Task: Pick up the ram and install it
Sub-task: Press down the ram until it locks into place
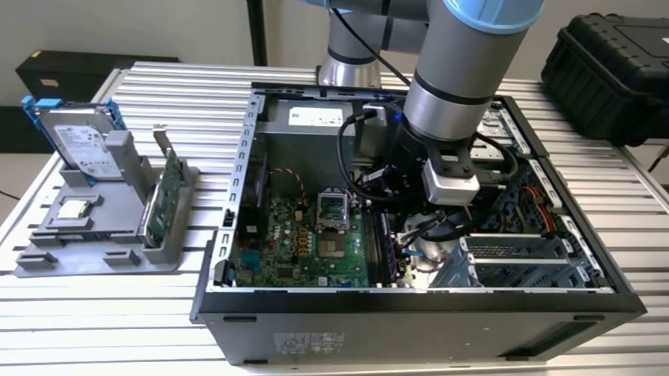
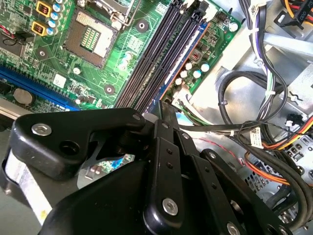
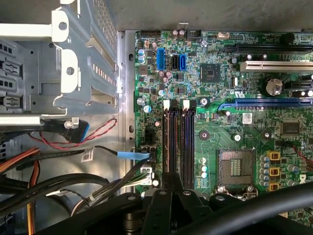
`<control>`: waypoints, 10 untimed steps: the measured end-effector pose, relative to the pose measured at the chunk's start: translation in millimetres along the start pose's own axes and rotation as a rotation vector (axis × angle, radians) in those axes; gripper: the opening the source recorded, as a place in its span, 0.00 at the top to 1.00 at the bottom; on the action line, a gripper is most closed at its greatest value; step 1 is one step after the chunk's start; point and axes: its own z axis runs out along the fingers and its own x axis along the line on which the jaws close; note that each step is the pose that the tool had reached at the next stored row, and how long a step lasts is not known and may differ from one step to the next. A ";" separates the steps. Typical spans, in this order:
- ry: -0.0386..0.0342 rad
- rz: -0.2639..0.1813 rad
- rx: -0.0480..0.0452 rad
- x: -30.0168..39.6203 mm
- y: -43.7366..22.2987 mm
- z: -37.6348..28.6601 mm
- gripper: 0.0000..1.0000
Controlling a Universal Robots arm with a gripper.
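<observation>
**Exterior view.** The open computer case (image 1: 418, 301) lies on the slatted table (image 1: 105, 313). The arm reaches down into it, and the claw (image 1: 421, 233) is low over the motherboard (image 1: 303, 235), at the board's edge toward the exterior view's right. A hard drive (image 1: 84, 145) and a green card (image 1: 162, 200) stand in a grey holder at the exterior view's left, well apart from the work.

**Second wrist view.** The claw (image 2: 166, 116) is shut with nothing between its fingers. The ram stands in the outer memory slot. It lines up with the long black memory slots (image 2: 161, 49) and the claw sits at their near end. Loose cables (image 2: 244, 88) lie just beside the board.

**First wrist view.** The claw is shut and empty, at the end of the ram in the slot farthest from the CPU socket (image 3: 234, 169). I cannot tell whether it touches the memory slots (image 3: 181, 142).

**Judgement.**
- Keep the stick parallel to the chosen slot and centred between its end latches.
- Press straight down with no tilt.
- Keep the cables out from under the claw.
</observation>
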 end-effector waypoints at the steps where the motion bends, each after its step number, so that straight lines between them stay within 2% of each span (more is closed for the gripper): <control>1: 0.0000 0.000 0.0001 0.0 0.0 0.0 1.00; 10: 0.0000 0.000 0.0000 0.0 0.1 0.0 1.00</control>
